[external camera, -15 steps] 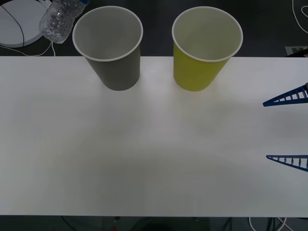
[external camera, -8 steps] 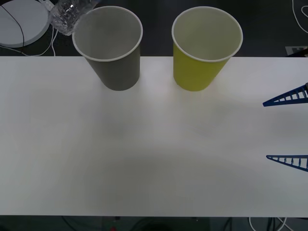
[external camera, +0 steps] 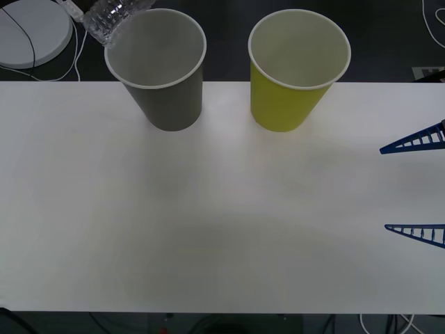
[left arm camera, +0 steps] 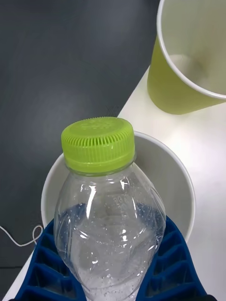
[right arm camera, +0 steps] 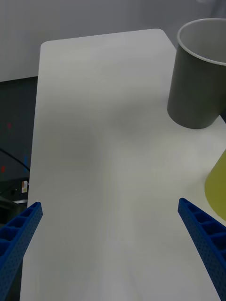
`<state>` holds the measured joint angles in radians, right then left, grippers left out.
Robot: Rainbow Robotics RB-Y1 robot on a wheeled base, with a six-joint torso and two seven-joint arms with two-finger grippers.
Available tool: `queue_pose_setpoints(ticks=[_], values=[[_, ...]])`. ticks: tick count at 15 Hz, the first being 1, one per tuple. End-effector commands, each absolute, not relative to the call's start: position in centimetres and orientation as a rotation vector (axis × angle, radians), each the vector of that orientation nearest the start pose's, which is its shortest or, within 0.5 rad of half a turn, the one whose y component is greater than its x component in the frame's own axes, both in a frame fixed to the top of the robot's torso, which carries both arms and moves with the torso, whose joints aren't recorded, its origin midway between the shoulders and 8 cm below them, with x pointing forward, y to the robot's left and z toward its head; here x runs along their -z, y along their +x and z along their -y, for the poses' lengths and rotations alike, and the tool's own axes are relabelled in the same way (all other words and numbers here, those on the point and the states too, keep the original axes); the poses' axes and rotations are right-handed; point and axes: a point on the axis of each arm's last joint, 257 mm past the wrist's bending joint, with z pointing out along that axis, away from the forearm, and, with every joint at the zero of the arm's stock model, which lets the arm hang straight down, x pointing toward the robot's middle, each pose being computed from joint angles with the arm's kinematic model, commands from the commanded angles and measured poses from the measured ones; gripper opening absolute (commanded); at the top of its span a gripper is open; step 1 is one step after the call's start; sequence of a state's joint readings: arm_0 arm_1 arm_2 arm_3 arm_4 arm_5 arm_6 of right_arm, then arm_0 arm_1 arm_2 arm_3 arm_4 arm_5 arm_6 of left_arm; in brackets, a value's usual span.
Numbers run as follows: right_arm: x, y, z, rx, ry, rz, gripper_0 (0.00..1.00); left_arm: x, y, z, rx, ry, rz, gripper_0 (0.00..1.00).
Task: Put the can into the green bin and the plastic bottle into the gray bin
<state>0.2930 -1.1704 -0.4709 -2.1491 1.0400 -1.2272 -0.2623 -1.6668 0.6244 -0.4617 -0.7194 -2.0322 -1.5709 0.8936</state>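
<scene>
The plastic bottle (left arm camera: 110, 221), clear with a lime-green cap (left arm camera: 98, 143), is held in my left gripper (left arm camera: 110, 256), whose blue fingers (left arm camera: 40, 263) are shut around its body. It hangs cap-up over the gray bin (left arm camera: 183, 188). From the front, the plastic bottle (external camera: 115, 15) overlaps the far left rim of the gray bin (external camera: 167, 97). The green bin (external camera: 288, 97) stands to its right, also seen as the green bin (left arm camera: 179, 89) past the gray one. My right gripper (external camera: 417, 188) is open at the table's right edge. The can is out of view.
The two bins stand at the far edge of the white table (external camera: 208, 209). Beyond that edge is dark floor with a white round disc (external camera: 28, 31) and cables. The right wrist view shows the gray bin (right arm camera: 197, 80) and a part of the green bin (right arm camera: 217, 188).
The bottle has moved right and farther back, from beside the gray bin's left rim to over that rim. The right arm has not moved.
</scene>
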Motion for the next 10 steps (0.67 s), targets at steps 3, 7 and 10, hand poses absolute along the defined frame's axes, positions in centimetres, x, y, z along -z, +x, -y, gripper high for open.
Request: queue_pose_setpoints(ticks=[3,7,10], values=[[7.2,30.3,23.8,-0.427,-1.550,-1.505,1.00,-8.3,61.0,-11.7,-0.038,1.304,-2.151,0.00],[7.2,30.3,23.8,-0.427,-1.550,-1.505,1.00,-8.1,60.9,-11.2,-0.037,1.312,-2.150,0.00],[7.2,30.3,23.8,-0.427,-1.550,-1.505,1.00,-8.0,60.9,-11.1,-0.032,1.318,-2.147,0.25]])
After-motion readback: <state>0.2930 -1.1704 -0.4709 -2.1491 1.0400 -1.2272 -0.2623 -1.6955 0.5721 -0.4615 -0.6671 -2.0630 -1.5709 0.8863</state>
